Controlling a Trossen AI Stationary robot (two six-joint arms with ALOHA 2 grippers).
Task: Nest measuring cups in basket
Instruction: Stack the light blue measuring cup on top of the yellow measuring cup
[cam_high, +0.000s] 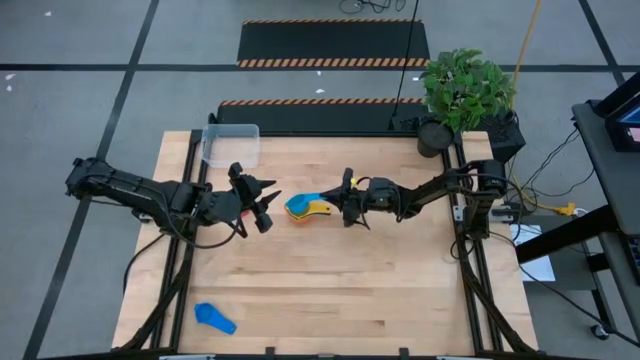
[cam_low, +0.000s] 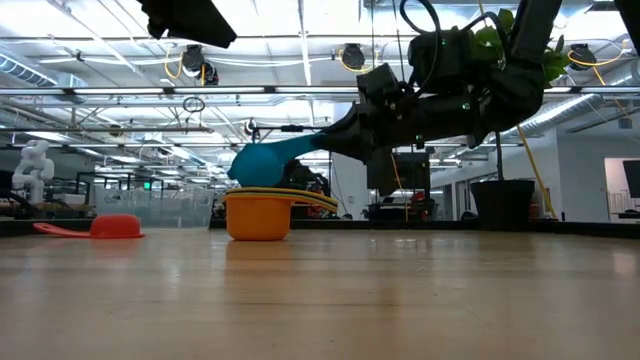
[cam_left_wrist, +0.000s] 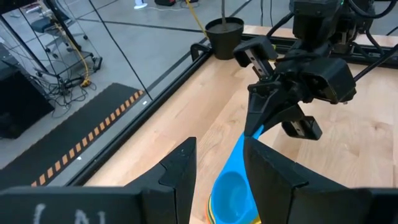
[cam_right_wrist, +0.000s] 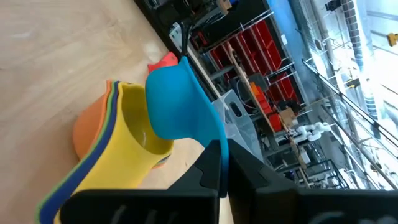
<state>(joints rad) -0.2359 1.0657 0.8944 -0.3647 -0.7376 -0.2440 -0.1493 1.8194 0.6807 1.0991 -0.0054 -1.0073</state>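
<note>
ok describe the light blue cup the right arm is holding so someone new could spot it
Start at the middle of the wooden table, where a nested stack of cups sits with an orange one outermost. The right gripper is shut on the handle of a light blue cup, tilted just above that stack. A darker blue cup lies alone near the table's front-left corner.

Both arms are reaching toward centre: left gripper (cam_high: 268, 205) gaping at nine o'clock, right gripper (cam_high: 337, 203) pinching tight at three.

Stack of cups (cam_high: 303, 209) sits mid-table btwn both grippers; basket (cam_high: 231, 144) behind-left at table (cam_high: 400, 290) edge; lone cup (cam_high: 214, 317) front-left.
</note>
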